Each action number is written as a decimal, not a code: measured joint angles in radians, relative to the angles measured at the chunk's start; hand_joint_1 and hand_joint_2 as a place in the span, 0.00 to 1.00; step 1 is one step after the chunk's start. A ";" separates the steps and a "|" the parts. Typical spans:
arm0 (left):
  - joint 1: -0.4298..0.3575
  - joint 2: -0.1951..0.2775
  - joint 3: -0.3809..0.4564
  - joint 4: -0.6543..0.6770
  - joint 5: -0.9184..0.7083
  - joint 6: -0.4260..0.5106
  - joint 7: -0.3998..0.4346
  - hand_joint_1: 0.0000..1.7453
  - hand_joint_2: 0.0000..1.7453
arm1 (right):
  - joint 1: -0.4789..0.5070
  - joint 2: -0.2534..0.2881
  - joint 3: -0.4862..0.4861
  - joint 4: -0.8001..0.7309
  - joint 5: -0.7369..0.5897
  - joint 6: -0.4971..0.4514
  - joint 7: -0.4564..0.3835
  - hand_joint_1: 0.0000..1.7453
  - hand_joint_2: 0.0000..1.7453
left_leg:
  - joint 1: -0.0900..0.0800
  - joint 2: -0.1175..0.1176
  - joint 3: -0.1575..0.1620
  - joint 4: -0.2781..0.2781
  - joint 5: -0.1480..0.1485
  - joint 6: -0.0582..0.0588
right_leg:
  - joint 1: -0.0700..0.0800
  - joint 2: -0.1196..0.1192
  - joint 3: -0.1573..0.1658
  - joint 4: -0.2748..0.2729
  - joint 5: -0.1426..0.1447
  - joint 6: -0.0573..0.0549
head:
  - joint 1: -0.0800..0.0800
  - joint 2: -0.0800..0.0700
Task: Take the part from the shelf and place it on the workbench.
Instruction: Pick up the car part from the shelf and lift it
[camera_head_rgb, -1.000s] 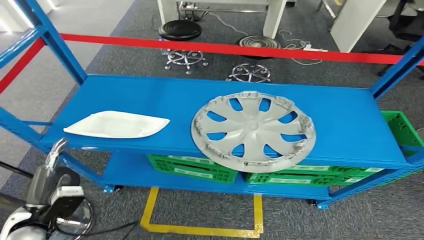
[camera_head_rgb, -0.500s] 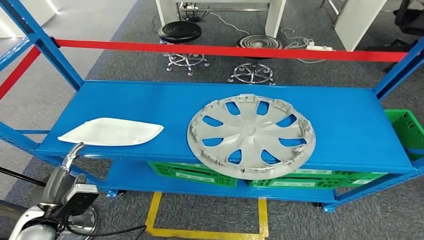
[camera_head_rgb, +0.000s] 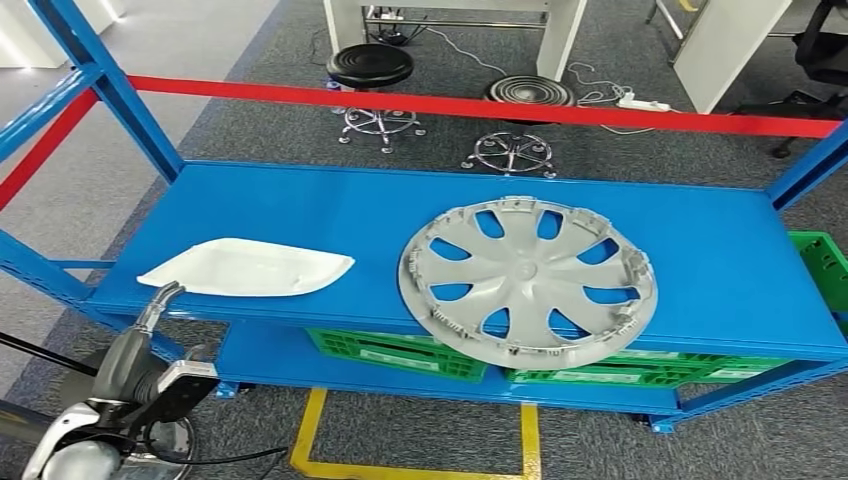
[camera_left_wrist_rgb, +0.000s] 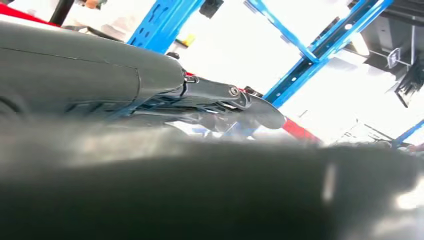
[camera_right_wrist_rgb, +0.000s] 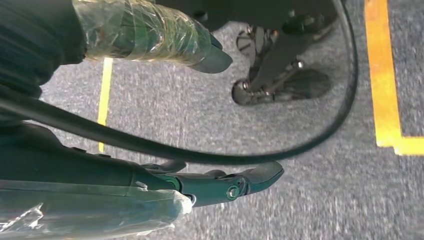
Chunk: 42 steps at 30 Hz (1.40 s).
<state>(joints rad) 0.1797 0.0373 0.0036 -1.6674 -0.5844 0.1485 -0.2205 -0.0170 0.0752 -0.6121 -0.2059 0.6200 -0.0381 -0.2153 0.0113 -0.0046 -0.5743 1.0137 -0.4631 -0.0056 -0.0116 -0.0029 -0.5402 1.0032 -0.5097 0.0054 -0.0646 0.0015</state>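
— Head view first: where does the part lie from the hands?

— Two things rest on the blue shelf. A white part lies flat near the front edge on the robot's left side, and a grey wheel cover lies to the right of it, its rim hanging a little over the front edge. The task does not say which one is meant.

— And the nearer hand?

— The left hand sits low, below and in front of the shelf's front edge, with a finger tip pointing up toward the white part's near left corner. It is apart from the part, touching nothing. The white part lies up and slightly right of it; the wheel cover is well apart, farther right.

— Long axis?

— The white part runs left to right along the shelf's front edge, tapering to a point at its right end, so the left hand meets its long side.

— State of the hands?

— The left hand holds nothing; in the left wrist view its fingers stretch out straight, uncurled. The right hand hangs over the carpeted floor, thumb and fingers apart, nothing between them.

— So which arm?

— My judgement: the left, reaching up and forward, if the white part is wanted.
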 joint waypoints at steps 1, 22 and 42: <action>-0.006 0.003 -0.003 0.000 -0.028 0.011 0.014 0.00 1.00 | 0.000 0.000 0.000 0.000 0.002 0.000 0.002 0.00 1.00 | -0.001 0.000 0.000 0.000 0.000 0.002 | -0.001 0.000 0.002 -0.002 0.001 0.002 | 0.000 0.000; -0.127 0.082 -0.024 0.015 -0.316 0.049 0.192 0.00 1.00 | 0.001 0.000 0.001 0.001 0.032 0.003 0.033 0.00 1.00 | -0.001 0.000 0.001 0.000 0.002 0.006 | 0.000 0.001 0.009 -0.004 0.005 0.019 | -0.001 0.000; -0.331 0.153 -0.043 0.227 -0.510 -0.107 0.338 0.00 1.00 | -0.003 0.000 0.001 0.001 0.082 0.023 0.052 0.00 1.00 | -0.001 0.000 0.001 0.000 0.004 0.006 | 0.000 0.001 0.009 -0.003 0.005 0.019 | -0.001 0.000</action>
<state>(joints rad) -0.1517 0.1906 -0.0394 -1.4408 -1.0946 0.0417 0.1171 -0.0198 0.0752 -0.6115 -0.2052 0.7019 -0.0154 -0.1633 0.0102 -0.0043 -0.5730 1.0136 -0.4595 0.0006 -0.0120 -0.0023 -0.5310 1.0001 -0.5049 0.0246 -0.0652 0.0015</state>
